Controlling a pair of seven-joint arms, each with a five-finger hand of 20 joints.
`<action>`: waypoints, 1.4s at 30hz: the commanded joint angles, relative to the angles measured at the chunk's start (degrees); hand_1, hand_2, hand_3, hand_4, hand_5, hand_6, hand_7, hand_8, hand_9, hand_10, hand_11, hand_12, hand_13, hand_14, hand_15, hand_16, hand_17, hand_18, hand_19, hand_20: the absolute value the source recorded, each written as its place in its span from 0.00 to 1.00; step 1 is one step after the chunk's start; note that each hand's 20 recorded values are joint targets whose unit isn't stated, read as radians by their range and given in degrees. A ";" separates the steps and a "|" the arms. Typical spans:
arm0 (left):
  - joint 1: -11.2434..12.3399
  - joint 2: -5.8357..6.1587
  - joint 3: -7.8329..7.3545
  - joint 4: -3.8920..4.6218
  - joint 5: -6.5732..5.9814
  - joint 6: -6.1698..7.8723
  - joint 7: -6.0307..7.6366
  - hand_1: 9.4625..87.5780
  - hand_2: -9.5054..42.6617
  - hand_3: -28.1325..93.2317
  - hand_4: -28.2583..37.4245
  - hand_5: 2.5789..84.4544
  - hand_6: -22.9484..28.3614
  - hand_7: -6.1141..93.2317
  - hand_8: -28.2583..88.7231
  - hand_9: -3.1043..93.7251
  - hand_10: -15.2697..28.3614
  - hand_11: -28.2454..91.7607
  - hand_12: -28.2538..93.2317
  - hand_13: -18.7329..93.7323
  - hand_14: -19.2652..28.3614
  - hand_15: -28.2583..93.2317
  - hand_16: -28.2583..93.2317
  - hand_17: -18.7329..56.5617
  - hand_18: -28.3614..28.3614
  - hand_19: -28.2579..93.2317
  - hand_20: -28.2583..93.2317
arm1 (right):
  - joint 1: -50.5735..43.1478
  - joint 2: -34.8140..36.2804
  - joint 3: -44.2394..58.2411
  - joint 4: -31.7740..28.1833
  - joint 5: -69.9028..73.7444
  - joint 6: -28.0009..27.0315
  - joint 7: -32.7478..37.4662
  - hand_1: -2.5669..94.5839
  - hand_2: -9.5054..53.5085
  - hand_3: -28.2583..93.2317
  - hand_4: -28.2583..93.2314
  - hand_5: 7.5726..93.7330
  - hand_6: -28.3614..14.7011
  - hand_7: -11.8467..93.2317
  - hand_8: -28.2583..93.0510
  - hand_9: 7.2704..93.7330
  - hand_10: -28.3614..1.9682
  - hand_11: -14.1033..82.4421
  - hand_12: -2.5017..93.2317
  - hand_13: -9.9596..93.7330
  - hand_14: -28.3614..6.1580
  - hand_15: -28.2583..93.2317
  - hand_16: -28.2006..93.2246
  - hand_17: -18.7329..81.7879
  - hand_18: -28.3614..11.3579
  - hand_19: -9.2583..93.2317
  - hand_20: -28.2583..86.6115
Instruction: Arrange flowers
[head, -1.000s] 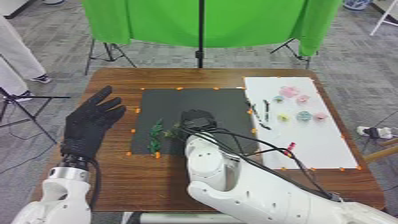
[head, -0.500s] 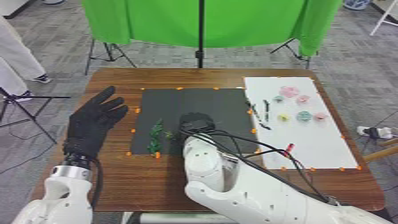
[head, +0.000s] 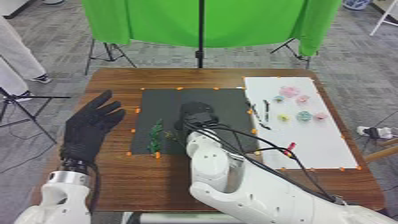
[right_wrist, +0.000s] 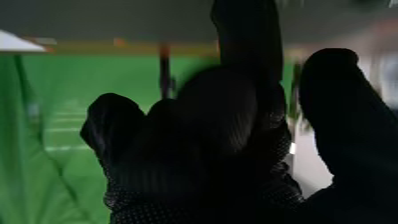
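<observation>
Well, the right hand (head: 197, 112) is over the middle of the black sheet (head: 211, 95), though I can't tell whether it is clenched, released or grasping anything. Just beside it, to the left, is a small green piece (head: 171, 135), and a longer green sprig (head: 155, 137) lies by the sheet's left edge. Farther left, the left hand (head: 91, 122) is over the brown table (head: 115, 82), relaxed with its fingers spread. To the right, the white sheet (head: 324, 150) carries dark stems (head: 266, 111), pink flowers (head: 289, 91), bluish-green flowers (head: 305, 116), a yellow flower (head: 284, 117) and, nearer the robot, a red item (head: 290, 147)
</observation>
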 joint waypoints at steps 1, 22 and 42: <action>3.20 -0.76 -0.97 -0.43 -0.84 1.39 1.86 0.21 0.33 0.89 0.09 0.46 0.65 0.21 0.15 0.42 0.82 0.46 0.33 0.41 0.98 0.69 0.16 0.15 0.97 0.72 0.33 | -1.79 11.33 8.25 -7.60 -1.39 14.77 -0.10 0.33 0.17 0.83 0.04 0.96 0.62 0.26 0.14 0.99 0.46 0.54 0.23 0.87 0.45 0.87 0.38 0.60 0.00 1.00 0.70; 5.44 0.33 0.12 -0.86 -2.08 2.55 5.45 0.21 0.33 0.88 0.08 0.46 0.64 0.21 0.16 0.42 0.82 0.46 0.33 0.41 0.98 0.69 0.16 0.15 0.97 0.72 0.33 | -9.04 19.48 18.29 -2.79 10.87 9.10 8.86 0.35 0.06 0.86 0.03 0.62 0.46 0.23 0.14 0.69 0.22 0.54 0.20 0.70 0.33 0.88 0.33 0.46 0.00 0.99 0.56; 4.30 -0.61 -0.50 -0.95 -1.23 2.12 3.24 0.21 0.33 0.88 0.08 0.46 0.65 0.21 0.16 0.42 0.82 0.46 0.33 0.41 0.98 0.69 0.16 0.15 0.97 0.72 0.33 | -2.56 12.61 11.90 7.68 13.32 -0.24 13.81 0.37 0.01 0.84 0.03 0.63 0.43 0.21 0.15 0.68 0.18 0.63 0.21 0.71 0.30 0.94 0.33 0.48 0.00 1.00 0.65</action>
